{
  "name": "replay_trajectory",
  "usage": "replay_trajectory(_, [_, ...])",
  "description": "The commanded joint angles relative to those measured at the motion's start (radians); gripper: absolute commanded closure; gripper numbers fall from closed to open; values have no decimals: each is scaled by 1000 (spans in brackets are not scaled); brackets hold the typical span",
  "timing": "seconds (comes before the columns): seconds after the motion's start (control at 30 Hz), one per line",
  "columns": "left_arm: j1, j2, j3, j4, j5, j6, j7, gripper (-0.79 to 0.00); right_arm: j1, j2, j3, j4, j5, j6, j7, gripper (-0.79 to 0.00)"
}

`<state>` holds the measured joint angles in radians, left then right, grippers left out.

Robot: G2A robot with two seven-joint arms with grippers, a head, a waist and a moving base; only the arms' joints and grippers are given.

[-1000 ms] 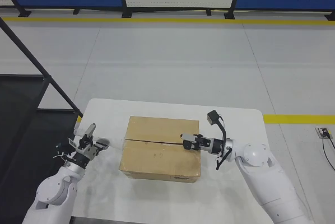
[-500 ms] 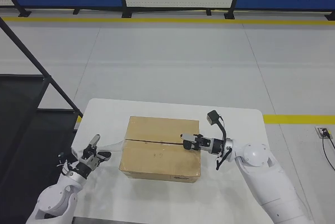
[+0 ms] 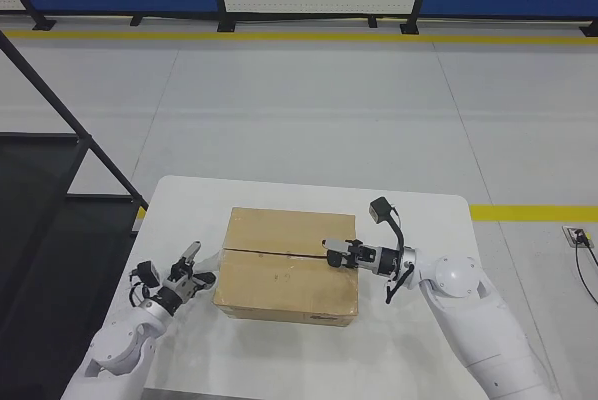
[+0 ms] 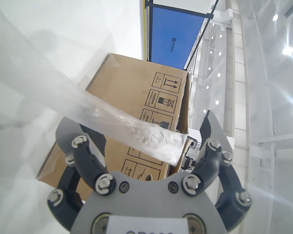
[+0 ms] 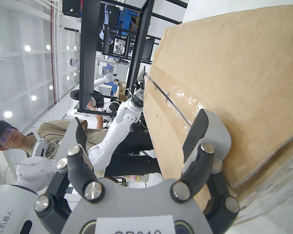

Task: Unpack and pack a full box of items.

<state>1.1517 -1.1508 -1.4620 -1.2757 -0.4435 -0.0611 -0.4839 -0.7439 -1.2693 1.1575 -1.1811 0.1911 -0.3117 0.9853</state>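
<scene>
Swinging nearer and rightward, the left gripper (image 3: pixel 186 276) is closing on the left end of the box (image 3: pixel 289 270), jaws spread wide, with a clear tape strip (image 4: pixel 127 127) lying across them. The box is sitting shut mid-counter (image 3: pixel 419 220). The right gripper (image 3: pixel 329 251) is staying at the top seam, jaws wide. Unsealing is probably still underway.

We cannot see inside the closed box (image 3: pixel 289 265). The tape strip (image 4: pixel 146 135) hides part of its side print and blurs out at the edge. From above, at the box's 9 o'clock, we cannot trace it.
</scene>
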Motion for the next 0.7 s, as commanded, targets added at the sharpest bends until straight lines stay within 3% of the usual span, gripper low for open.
replay_trajectory(0.0, [-17, -3, 13, 15, -2, 1, 3, -785, 0, 0, 0, 0, 0, 0, 0, -785])
replay_trajectory(0.2, [-59, -13, 27, 48, -34, -15, 33, -785, 0, 0, 0, 0, 0, 0, 0, -785])
replay_trajectory(0.37, [-48, -11, 1, 21, -32, -47, 59, -785, 0, 0, 0, 0, 0, 0, 0, -785])
replay_trajectory(0.67, [56, 3, -90, -192, 49, -112, 131, -785, 0, 0, 0, 0, 0, 0, 0, -785])
